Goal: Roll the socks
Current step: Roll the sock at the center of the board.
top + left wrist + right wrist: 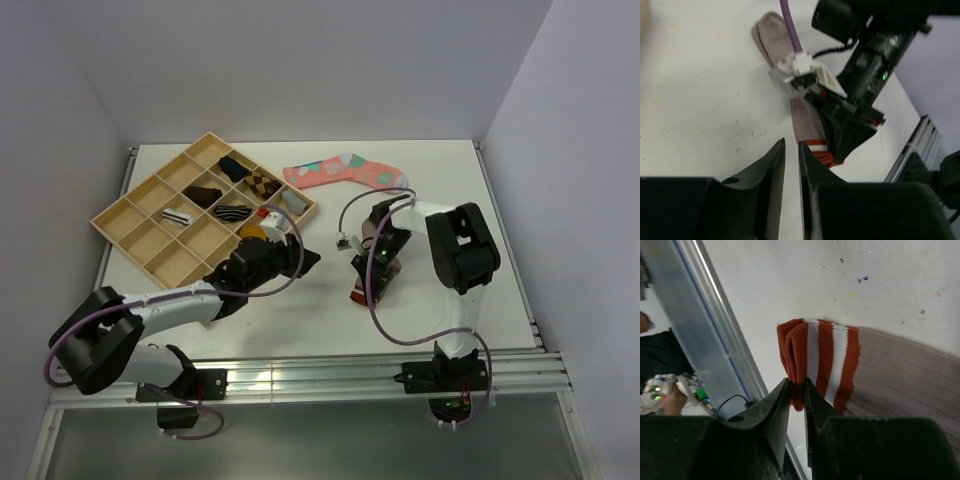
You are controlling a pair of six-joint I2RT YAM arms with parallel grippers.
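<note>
A taupe-brown sock (900, 370) lies flat on the white table, its red-and-white striped cuff (825, 355) folded over at the near end. My right gripper (796, 382) is shut on the folded edge of that cuff. From above, this gripper (368, 285) sits low over the sock (372, 272) near the table's front. In the left wrist view the sock (805, 117) runs under the right arm. My left gripper (791, 144) hovers just left of the cuff (816, 145), its jaws a narrow slit apart with only bare table between them.
A wooden divided tray (115, 215) at the back left holds several rolled socks. A coral-pink sock (345, 172) with teal and white patches lies at the back centre. A metal rail (715, 325) runs along the table's near edge, close to the cuff.
</note>
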